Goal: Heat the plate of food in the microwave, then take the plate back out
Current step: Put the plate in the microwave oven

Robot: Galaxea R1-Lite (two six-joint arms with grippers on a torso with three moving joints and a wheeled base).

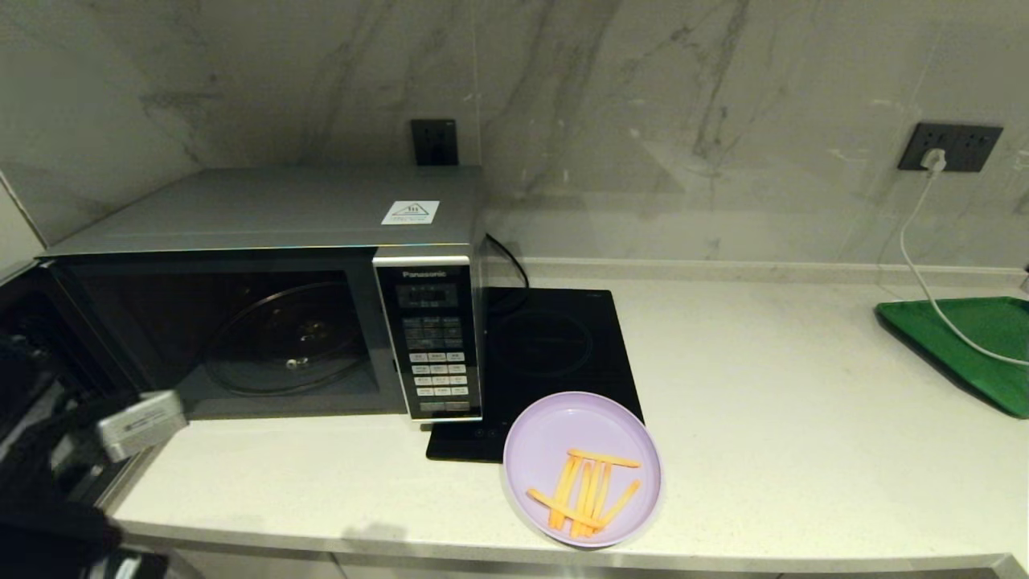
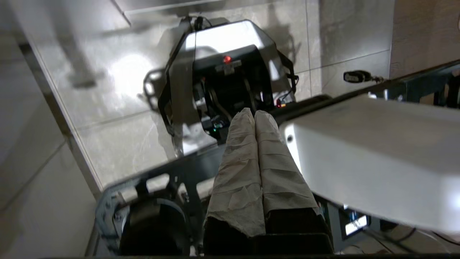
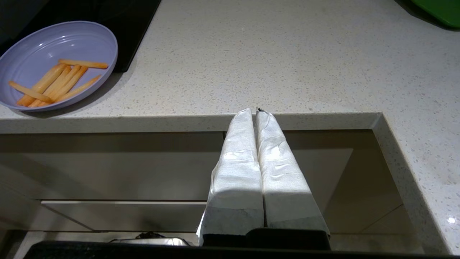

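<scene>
The pale lilac plate of food holds several orange-yellow sticks and sits near the counter's front edge, its rim overlapping the hob's front corner. It also shows in the right wrist view as the plate. The silver-grey microwave stands to its left; the glass turntable shows plainly and the door looks swung open to the left. My right gripper is shut and empty, below the counter's front edge and to the right of the plate. My left gripper is shut and empty, low beside the counter's left end and pointing at the floor.
A flat black induction hob lies right of the microwave. A green tray sits at the far right, with a white cable running to it from a wall socket. Part of my left arm shows at the lower left.
</scene>
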